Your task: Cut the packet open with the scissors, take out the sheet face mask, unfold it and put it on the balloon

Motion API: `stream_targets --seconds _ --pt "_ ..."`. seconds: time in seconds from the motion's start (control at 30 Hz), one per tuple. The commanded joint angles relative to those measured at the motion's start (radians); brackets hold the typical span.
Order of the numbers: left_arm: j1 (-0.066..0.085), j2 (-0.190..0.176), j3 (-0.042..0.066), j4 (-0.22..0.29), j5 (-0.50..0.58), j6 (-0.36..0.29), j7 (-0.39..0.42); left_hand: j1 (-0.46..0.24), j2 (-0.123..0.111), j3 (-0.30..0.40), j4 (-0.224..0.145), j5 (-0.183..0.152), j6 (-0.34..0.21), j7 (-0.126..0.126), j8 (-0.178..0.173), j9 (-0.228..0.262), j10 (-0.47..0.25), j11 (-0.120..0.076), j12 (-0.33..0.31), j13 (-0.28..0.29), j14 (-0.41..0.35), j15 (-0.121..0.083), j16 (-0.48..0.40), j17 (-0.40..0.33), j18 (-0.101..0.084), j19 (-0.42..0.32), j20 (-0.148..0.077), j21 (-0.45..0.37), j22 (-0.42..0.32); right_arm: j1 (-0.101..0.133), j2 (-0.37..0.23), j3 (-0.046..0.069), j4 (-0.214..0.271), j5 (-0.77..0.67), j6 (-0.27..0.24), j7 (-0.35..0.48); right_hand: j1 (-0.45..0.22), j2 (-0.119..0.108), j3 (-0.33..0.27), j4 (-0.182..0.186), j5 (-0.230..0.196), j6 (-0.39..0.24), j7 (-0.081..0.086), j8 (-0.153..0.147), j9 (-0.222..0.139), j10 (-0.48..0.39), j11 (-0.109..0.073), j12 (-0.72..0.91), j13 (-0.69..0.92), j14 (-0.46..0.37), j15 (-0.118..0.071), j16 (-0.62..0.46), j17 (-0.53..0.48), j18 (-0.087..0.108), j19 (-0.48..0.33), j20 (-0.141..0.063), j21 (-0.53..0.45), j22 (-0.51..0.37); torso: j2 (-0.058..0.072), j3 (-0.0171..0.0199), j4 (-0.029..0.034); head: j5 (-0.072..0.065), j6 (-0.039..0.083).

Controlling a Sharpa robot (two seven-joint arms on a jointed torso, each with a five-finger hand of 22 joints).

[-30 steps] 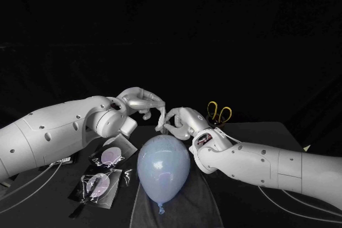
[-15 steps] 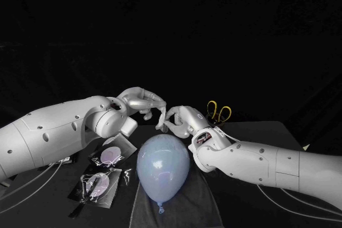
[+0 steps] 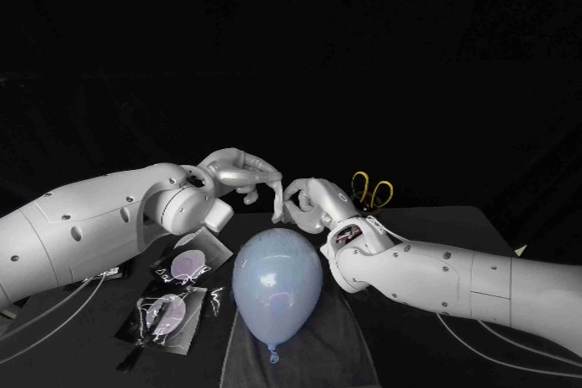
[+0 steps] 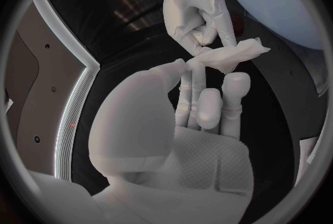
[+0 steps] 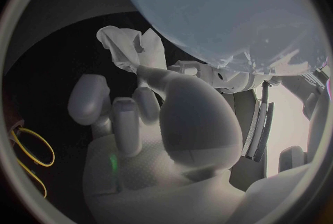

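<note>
Sheet face mask (image 4: 232, 57), crumpled, pinched between left hand (image 3: 239, 173) and right hand (image 3: 308, 204) above balloon (image 3: 279, 287) (on dark cloth (image 3: 318, 354), black table (image 3: 449, 228)); right hand slightly higher than before.

Dim light is leaving the bench (image 3: 452, 225) and backdrop nearly black; highlights are glinting on the balloon (image 3: 279, 279), and wrist views are bending straight edges.
</note>
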Motion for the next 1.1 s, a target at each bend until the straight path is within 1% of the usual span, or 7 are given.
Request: stream_targets --seconds 0.03,0.2,0.37,0.53,0.7,0.93,1.1 --pt "0.001 0.001 0.001 0.0 0.01 0.006 0.006 0.011 0.002 0.006 0.003 0.003 0.008 0.001 0.003 0.037 0.006 -0.003 -0.005 -0.001 0.006 0.0 0.005 -0.001 -0.003 0.008 -0.002 0.004 0.002 0.0 -0.003 0.001 0.004 0.061 -0.045 0.059 -0.019 0.004 0.025 -0.013 -0.034 0.018 -0.002 0.013 0.009 0.032 -0.003 0.029 0.049 0.087 -0.01 0.006 0.192 -0.013 0.01 -0.002 0.022 0.138 0.001 0.0005 -0.0002 -0.001 -0.001" --pt "0.001 -0.001 0.001 -0.008 0.011 -0.005 0.007 0.011 0.002 0.006 0.003 0.003 0.008 0.001 0.003 0.037 0.006 -0.003 -0.005 -0.001 0.006 0.0 0.004 -0.002 -0.002 0.007 -0.002 0.002 0.0 0.0 -0.02 0.001 0.019 0.111 -0.056 0.096 -0.03 0.004 0.032 -0.019 -0.048 0.025 -0.006 0.019 0.014 0.057 -0.006 0.055 0.081 0.09 -0.012 0.011 0.203 -0.015 0.015 -0.004 0.038 0.145 0.0 0.0003 -0.0006 -0.002 -0.001" --pt "0.001 -0.005 0.001 -0.016 0.011 -0.032 0.005 0.01 0.002 0.006 0.004 0.004 0.007 0.001 0.002 0.038 0.007 -0.002 -0.005 -0.002 0.004 0.0 0.004 -0.006 -0.002 0.005 -0.002 0.001 -0.003 0.0 -0.054 0.002 0.056 0.168 -0.068 0.147 -0.036 0.003 0.031 -0.022 -0.049 0.028 -0.008 0.024 0.018 0.074 -0.008 0.073 0.104 0.091 -0.014 0.013 0.208 -0.016 0.016 -0.005 0.041 0.147 -0.001 0.0005 -0.001 -0.001 -0.002" --pt "0.001 -0.014 0.0 -0.02 0.011 -0.053 0.001 0.009 0.001 0.006 0.005 0.003 0.007 0.001 0.002 0.039 0.007 -0.002 -0.006 -0.002 0.004 0.0 0.004 -0.006 -0.002 0.005 -0.002 0.001 -0.003 0.001 -0.09 0.007 0.096 0.202 -0.073 0.174 -0.04 0.002 0.031 -0.024 -0.05 0.03 -0.01 0.027 0.02 0.082 -0.009 0.082 0.116 0.092 -0.015 0.014 0.212 -0.017 0.018 -0.006 0.048 0.149 -0.001 0.0008 -0.0013 0.0 -0.001" --pt "0.001 -0.018 0.0 -0.023 0.011 -0.058 -0.002 0.009 0.001 0.006 0.005 0.003 0.007 0.001 0.002 0.039 0.007 -0.002 -0.006 -0.002 0.004 0.0 0.004 -0.006 -0.002 0.005 -0.002 0.001 -0.003 0.002 -0.116 0.011 0.122 0.214 -0.072 0.176 -0.042 0.002 0.031 -0.025 -0.049 0.03 -0.011 0.029 0.022 0.086 -0.01 0.087 0.121 0.092 -0.016 0.015 0.213 -0.018 0.019 -0.007 0.052 0.151 -0.001 0.0008 -0.001 0.001 0.001" --pt "-0.002 -0.015 -0.002 -0.027 0.012 -0.054 -0.002 0.008 0.001 0.006 0.006 0.004 0.007 0.0 0.002 0.04 0.007 -0.002 -0.006 -0.002 0.005 0.0 0.003 -0.005 -0.002 0.006 -0.002 0.002 -0.001 0.003 -0.135 0.013 0.135 0.215 -0.036 0.152 -0.042 0.002 0.031 -0.026 -0.049 0.031 -0.011 0.029 0.023 0.087 -0.01 0.088 0.123 0.092 -0.016 0.015 0.214 -0.018 0.02 -0.007 0.055 0.152 0.001 -0.0007 -0.0028 0.0 0.001" --pt "-0.004 -0.012 -0.003 -0.028 0.013 -0.051 -0.002 0.008 0.001 0.007 0.006 0.004 0.007 0.0 0.002 0.041 0.008 -0.002 -0.006 -0.002 0.006 0.0 0.003 -0.004 -0.002 0.006 -0.002 0.002 -0.001 0.003 -0.138 0.013 0.14 0.211 -0.025 0.146 -0.042 0.002 0.032 -0.026 -0.049 0.031 -0.011 0.03 0.023 0.087 -0.01 0.088 0.123 0.092 -0.016 0.015 0.213 -0.018 0.02 -0.007 0.056 0.152 0.001 0.0005 0.0013 0.0 -0.001"
